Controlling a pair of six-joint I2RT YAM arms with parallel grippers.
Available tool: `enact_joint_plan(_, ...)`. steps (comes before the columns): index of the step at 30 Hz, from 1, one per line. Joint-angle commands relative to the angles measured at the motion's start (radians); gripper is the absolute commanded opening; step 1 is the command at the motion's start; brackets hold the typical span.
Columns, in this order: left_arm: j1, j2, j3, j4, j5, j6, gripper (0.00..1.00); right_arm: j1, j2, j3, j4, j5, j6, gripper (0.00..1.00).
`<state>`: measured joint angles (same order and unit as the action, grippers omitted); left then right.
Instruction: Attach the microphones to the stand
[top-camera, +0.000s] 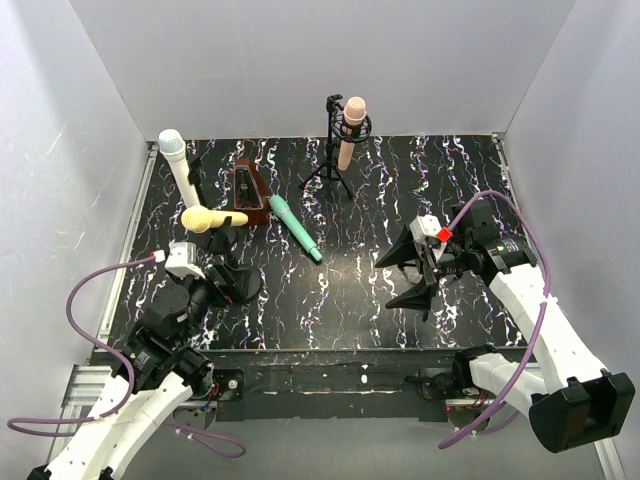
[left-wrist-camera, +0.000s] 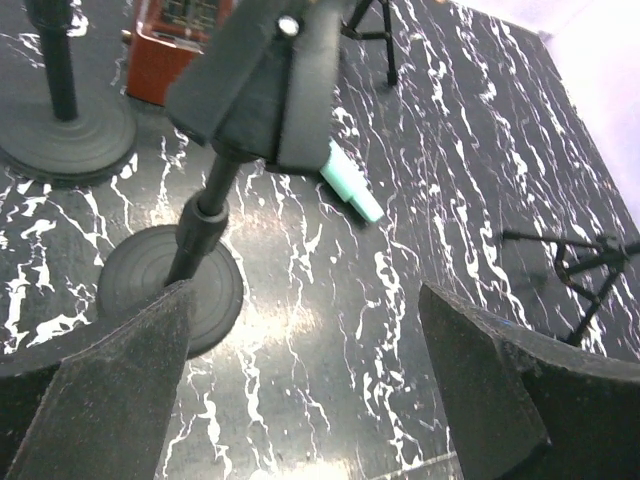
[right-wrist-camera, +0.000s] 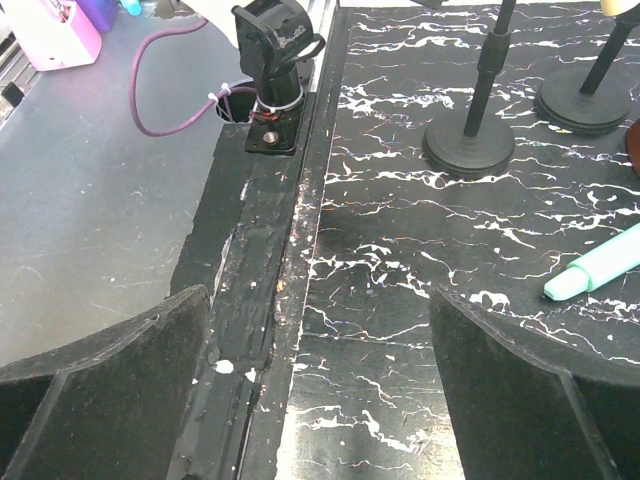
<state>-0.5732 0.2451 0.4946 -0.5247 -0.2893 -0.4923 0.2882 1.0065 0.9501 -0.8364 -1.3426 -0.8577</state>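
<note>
Top external: marbled tabletop (top-camera: 400, 200), white walls (top-camera: 300, 60)

The stand's clip (left-wrist-camera: 265, 85) hides most of the teal microphone (left-wrist-camera: 352, 192), only one end showing.

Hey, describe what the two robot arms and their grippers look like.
The left arm and right arm have white shells with black joints. A purple cable loops to each wrist. The right wrist carries a small red tab. The left gripper and right gripper each have two broad, black, wedge-shaped fingers with a grainy matte face.
</note>
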Motion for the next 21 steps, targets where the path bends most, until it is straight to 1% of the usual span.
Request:
enact_joint_plan(1,0.003,0.016,0.064,-0.08,0.136,-0.043,0.88,-0.006,-0.02,0.003,-0.013,-0.03,-0.017,0.97)
enact_joint_plan(4,0.003,0.042,0.11,-0.109,0.228,-0.04,0.84,-0.007,-0.02,0.006,-0.02,-0.027,-0.021,0.97)
enact_joint_plan(6,0.003,0.052,0.14,-0.12,0.289,-0.032,0.84,-0.007,-0.022,0.007,-0.027,-0.023,-0.027,0.97)
enact_joint_plan(11,0.003,0.059,0.196,-0.118,0.525,-0.002,0.84,-0.007,-0.016,0.055,-0.102,0.008,-0.081,0.97)
enact_joint_plan(14,0.003,0.057,0.211,-0.112,0.651,0.017,0.85,-0.007,-0.008,0.113,-0.206,0.032,-0.159,0.97)
enact_joint_plan(18,0.003,0.066,0.226,-0.075,0.772,0.035,0.85,-0.007,0.015,0.225,-0.396,0.08,-0.279,0.97)
enact_joint_plan(21,0.003,0.115,0.243,-0.032,0.861,0.054,0.85,-0.007,0.023,0.308,-0.513,0.12,-0.305,0.96)
